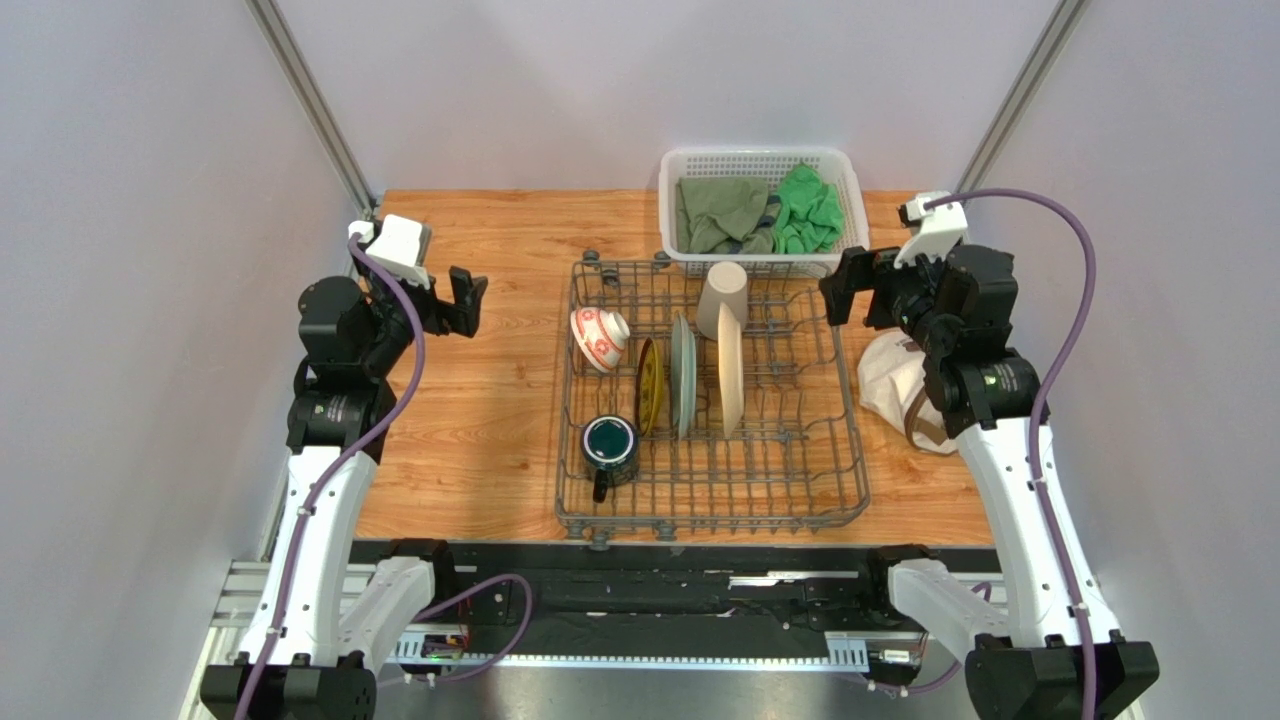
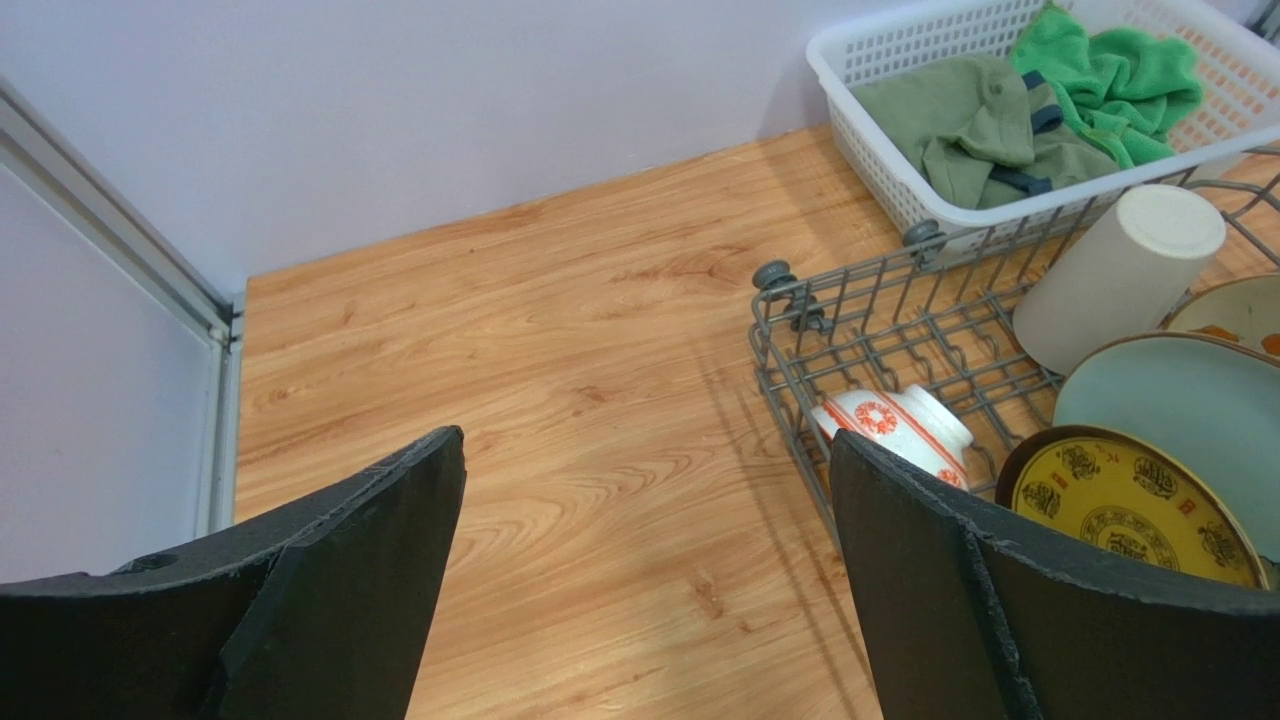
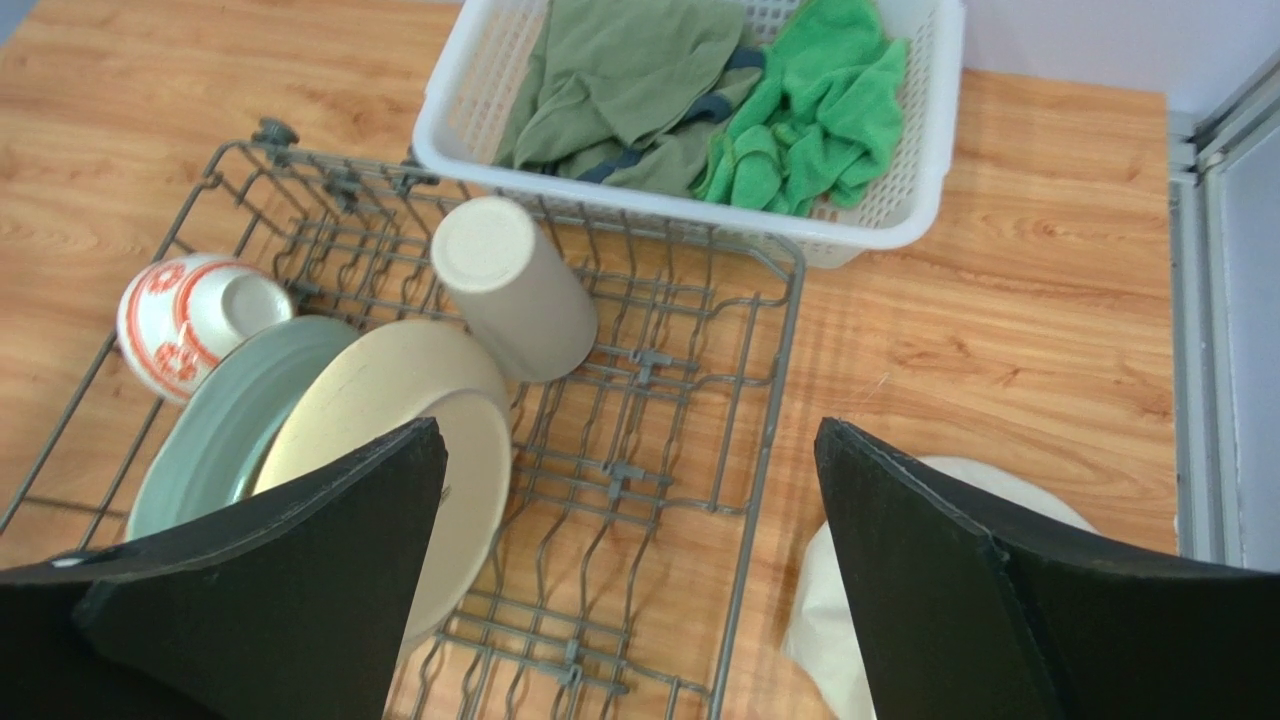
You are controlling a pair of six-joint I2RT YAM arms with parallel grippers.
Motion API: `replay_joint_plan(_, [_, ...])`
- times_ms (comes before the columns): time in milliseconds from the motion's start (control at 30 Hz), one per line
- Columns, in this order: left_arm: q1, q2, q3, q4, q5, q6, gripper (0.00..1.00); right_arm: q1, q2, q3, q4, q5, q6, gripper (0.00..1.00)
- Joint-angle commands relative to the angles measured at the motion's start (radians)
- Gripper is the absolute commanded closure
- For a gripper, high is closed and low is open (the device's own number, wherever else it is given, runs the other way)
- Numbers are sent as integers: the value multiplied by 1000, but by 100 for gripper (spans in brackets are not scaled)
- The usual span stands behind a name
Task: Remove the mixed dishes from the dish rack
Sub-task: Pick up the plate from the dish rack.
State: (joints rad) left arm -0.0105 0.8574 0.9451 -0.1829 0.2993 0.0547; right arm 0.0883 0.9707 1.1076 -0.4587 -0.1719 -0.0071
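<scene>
The grey wire dish rack (image 1: 706,528) sits mid-table. In it are a red-and-white bowl (image 1: 600,339), a yellow-and-green plate (image 1: 649,384), a pale green plate (image 1: 684,375), a cream plate (image 1: 730,375), a tall beige cup (image 1: 721,297) and a dark teal mug (image 1: 609,444). The plates stand on edge. My left gripper (image 1: 458,300) is open and empty, left of the rack's far corner, above bare wood (image 2: 646,443). My right gripper (image 1: 845,288) is open and empty over the rack's far right edge (image 3: 628,428), right of the cup (image 3: 511,285) and the cream plate (image 3: 406,390).
A white mesh basket (image 1: 672,210) with green cloths (image 1: 809,210) stands behind the rack, touching its far edge. A beige cap-like fabric thing (image 1: 899,387) lies right of the rack, under my right arm. Grey walls enclose the table on three sides.
</scene>
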Motion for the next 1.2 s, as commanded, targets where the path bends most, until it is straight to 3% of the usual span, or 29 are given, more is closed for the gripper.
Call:
replay_joint_plan(0, [4, -9, 0, 26, -12, 14, 1, 120, 35, 141, -161, 20, -24, 1])
replay_joint_plan(200, [4, 0, 0, 19, -40, 13, 1, 382, 98, 221, -271, 273, -27, 3])
replay_joint_plan(300, [4, 0, 0, 19, -61, 11, 1, 450, 135, 244, -296, 345, -5, 4])
replay_joint_plan(1167, [4, -44, -62, 31, -155, 48, 1, 573, 414, 284, -279, 377, 64, 6])
